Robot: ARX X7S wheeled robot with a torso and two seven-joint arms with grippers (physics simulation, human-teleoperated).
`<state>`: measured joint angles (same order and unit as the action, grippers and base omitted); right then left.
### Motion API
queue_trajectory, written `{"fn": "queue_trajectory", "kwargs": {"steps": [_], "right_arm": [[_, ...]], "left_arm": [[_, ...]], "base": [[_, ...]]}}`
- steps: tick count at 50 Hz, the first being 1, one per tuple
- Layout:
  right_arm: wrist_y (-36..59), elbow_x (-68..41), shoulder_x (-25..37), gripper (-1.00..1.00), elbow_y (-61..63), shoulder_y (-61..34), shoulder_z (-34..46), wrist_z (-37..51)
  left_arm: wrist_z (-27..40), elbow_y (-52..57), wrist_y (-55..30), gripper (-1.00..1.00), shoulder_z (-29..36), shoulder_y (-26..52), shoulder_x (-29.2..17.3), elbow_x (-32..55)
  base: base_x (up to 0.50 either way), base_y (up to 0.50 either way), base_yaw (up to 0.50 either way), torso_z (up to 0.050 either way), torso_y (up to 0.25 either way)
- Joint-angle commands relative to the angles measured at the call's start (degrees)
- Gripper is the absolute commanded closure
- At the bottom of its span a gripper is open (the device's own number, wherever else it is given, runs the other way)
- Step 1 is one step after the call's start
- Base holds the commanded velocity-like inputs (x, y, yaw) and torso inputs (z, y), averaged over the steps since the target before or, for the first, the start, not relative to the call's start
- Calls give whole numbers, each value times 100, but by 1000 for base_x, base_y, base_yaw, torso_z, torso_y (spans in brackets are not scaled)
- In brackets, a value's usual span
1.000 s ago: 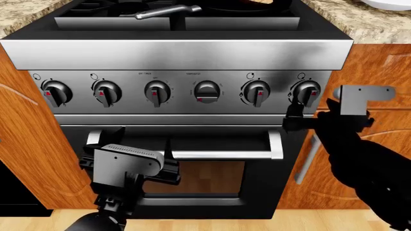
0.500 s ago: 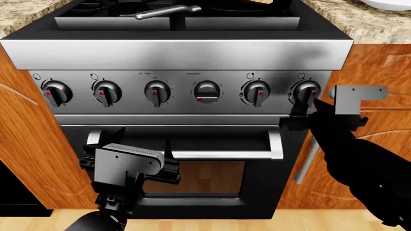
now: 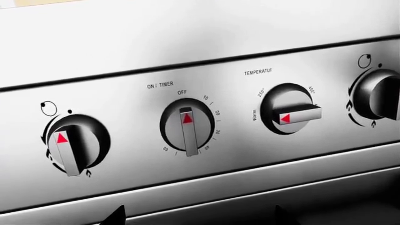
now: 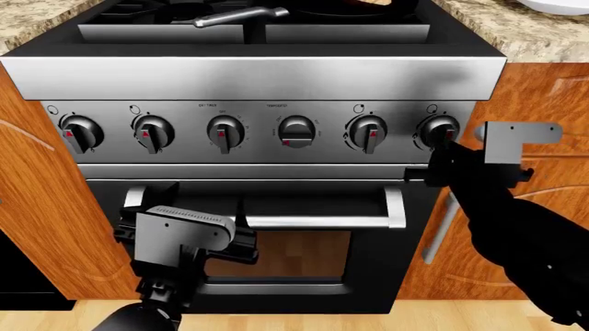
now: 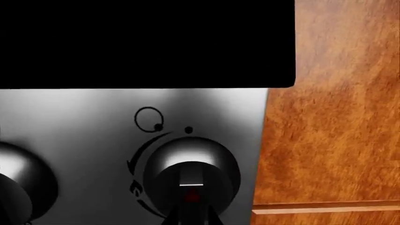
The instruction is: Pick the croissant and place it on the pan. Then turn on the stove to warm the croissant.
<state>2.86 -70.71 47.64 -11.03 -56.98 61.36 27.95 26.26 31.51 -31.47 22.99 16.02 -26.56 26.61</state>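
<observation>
Now the right gripper (image 4: 434, 164) is reaching at the stove's (image 4: 258, 79) three o'clock knob (image 4: 439, 130) to light it, jaw state unclear, while the pan (image 4: 241, 16) is sitting at twelve o'clock.

Right hand (image 4: 432, 165) raised forward, fingers apparently closed; left hand (image 4: 241, 243) held low.

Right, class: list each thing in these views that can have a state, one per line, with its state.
Timer knob: pointer at OFF.
Temperature knob: marker toward Warm.
Far-right knob: right gripper at it, grip unclear.
Left gripper: idle by oven door, which is closed.
</observation>
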Motion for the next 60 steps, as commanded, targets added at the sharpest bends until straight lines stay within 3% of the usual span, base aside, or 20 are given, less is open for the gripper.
{"fn": "queue_trajectory", "kwargs": {"steps": [1,60], "right_arm": [[24,242,-7,100,51,-78,-30,30],[419,3612,179,100,299,-851,1076,652]], "left_arm": [[8,3,-3,-100,-3,14,-10,21],[40,-17,105,-100,43,-15,-33,43]], "base": [[0,0,0,0,0],[-1,0,0,0,3]]}}
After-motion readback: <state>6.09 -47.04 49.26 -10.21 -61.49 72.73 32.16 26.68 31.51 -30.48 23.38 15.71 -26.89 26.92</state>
